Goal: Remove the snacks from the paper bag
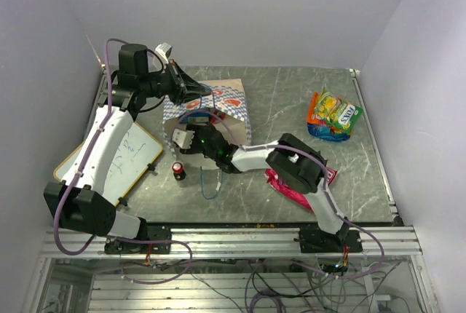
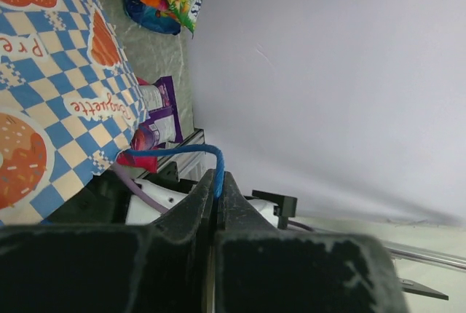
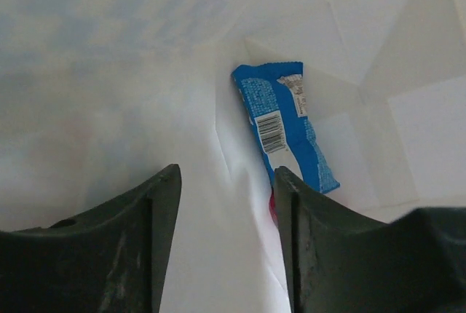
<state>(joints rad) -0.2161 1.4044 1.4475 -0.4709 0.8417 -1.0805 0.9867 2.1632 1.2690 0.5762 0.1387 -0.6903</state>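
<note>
- My left claw (image 2: 217, 178) is clamped on the blue handle (image 2: 182, 151) of the bag (image 1: 233, 102), which sits left of centre in the top view.
- My right claw (image 3: 226, 175) is inside the bag, fingers apart with nothing between them.
- One blue packet (image 3: 285, 124) lies on the white paper ahead. In the wrist view it sits above and right of the gap, its lower end touching or just behind the tip of the right-of-frame finger.
- Its long axis runs nearly up the frame, leaning from upper left to lower right, roughly along my reach. I judge the claw must shift right so the fingers straddle its narrow width.
- A sliver of red shows beside that finger; I cannot tell what it is.
- The right arm is the nearer one, since the left is busy with the handle.
- Already out on the table (image 1: 277, 102) are a pile (image 1: 333, 115) at upper right and a pink packet (image 1: 287, 185) under my right arm.
</note>
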